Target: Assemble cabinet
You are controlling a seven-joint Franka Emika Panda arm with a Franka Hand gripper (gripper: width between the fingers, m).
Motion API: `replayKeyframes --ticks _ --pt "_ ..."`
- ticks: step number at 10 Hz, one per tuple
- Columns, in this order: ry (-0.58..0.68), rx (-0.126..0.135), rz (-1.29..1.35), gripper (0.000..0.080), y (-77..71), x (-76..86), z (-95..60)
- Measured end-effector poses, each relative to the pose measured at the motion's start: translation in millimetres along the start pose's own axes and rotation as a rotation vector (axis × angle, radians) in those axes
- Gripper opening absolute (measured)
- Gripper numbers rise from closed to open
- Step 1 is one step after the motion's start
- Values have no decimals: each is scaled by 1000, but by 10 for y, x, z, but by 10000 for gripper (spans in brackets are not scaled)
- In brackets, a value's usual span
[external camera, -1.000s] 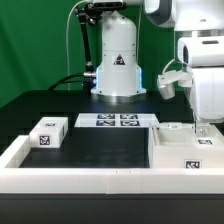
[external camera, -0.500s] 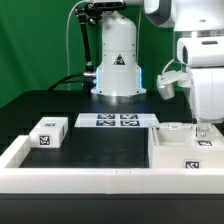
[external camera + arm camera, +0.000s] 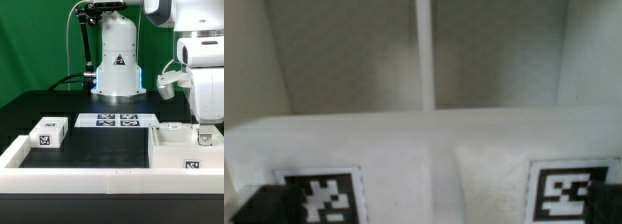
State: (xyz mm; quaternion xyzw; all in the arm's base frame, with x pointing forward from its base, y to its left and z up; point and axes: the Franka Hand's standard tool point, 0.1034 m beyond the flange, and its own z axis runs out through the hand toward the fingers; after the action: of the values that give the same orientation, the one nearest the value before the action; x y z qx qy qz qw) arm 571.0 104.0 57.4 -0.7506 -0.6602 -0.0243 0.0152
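Backdrop: green wall point(image 3: 35, 40) filling 9 through 12 o'clock | Table: black top point(image 3: 100, 148) dead centre, low white rim point(image 3: 80, 181) along 6 o'clock, marker board point(image 3: 117, 121) flat at 12 o'clock | Light: soft and even

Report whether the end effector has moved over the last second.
No. In the exterior view the end effector holds the same spot over the cabinet, unchanged against the marker board.

There were two white tagged cabinet pieces, one small box point(image 3: 47, 133) and one large body point(image 3: 172, 150), plus one marker board point(image 3: 88, 121) bearing four tags point(image 3: 127, 123).
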Motion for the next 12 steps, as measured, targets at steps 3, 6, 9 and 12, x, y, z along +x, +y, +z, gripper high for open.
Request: replayKeyframes --ticks 3,6,9,12 --pt "-16 -10 -8 797 -279 -58 -194" --pt "-22 -12 -9 797 -447 -100 -227" --pt "-22 -9 -8 797 -449 -105 -211" --pt "-14 -18 -5 797 -691 -91 -167"
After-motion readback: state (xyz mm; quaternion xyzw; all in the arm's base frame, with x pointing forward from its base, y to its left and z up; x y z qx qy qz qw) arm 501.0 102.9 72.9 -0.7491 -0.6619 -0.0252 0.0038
